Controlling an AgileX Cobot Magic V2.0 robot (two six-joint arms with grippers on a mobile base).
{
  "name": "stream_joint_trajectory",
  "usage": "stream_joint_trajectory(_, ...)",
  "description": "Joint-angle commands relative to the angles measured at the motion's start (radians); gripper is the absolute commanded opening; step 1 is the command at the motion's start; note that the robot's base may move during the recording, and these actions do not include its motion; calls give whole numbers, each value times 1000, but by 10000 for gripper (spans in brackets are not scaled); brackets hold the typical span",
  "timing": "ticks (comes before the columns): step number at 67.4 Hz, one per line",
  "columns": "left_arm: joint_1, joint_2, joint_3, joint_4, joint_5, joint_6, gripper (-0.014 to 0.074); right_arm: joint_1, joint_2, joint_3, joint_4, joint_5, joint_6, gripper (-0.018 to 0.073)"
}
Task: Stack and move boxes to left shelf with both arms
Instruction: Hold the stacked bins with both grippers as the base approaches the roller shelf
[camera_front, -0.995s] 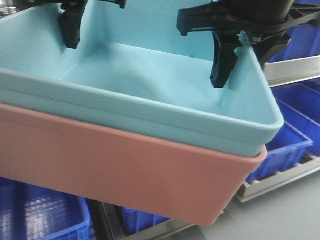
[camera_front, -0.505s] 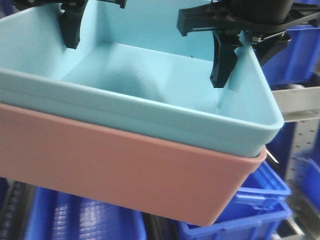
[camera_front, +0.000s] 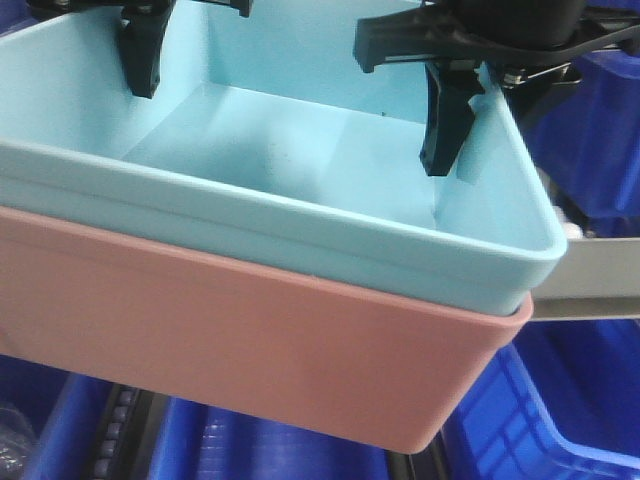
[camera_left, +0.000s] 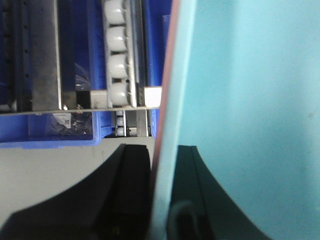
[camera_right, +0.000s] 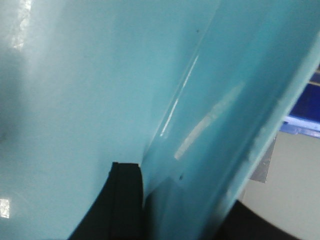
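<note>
The light sky blue box (camera_front: 300, 150) sits nested inside the salmon pink box (camera_front: 250, 340), and the stack hangs in the air, tilted. My left gripper (camera_front: 138, 75) is shut on the stack's left wall. In the left wrist view its fingers (camera_left: 132, 170) clamp the pink edge (camera_left: 163, 100) and the blue wall (camera_left: 240, 100) together. My right gripper (camera_front: 480, 130) is shut on the right wall, with one black finger (camera_right: 125, 200) inside the blue box (camera_right: 100, 90). The left shelf shows its white rollers (camera_left: 117, 55) and a metal front bar (camera_front: 600, 280).
Dark royal-blue crates (camera_front: 560, 420) fill the rack below and behind the stack, one of them (camera_left: 45, 135) beside the rollers. A steel upright (camera_left: 42, 55) stands left of the roller lane. A grey floor (camera_left: 50, 175) lies under the left gripper.
The crates and metal rails behind the stack have shifted across the view and look closer. The nested boxes and both grippers keep the same places in the frame.
</note>
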Motion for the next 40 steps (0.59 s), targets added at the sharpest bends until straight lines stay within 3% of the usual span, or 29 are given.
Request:
stream_joint_trajectory(1, -43, -39, -43, -132, -220, -12, -8, 31, -50, -68, 105, -244, -27, 57)
stream_joint_trajectory(40, -43, -39, -43, -132, -220, -12, -8, 31, -50, -68, 105, -244, -27, 57)
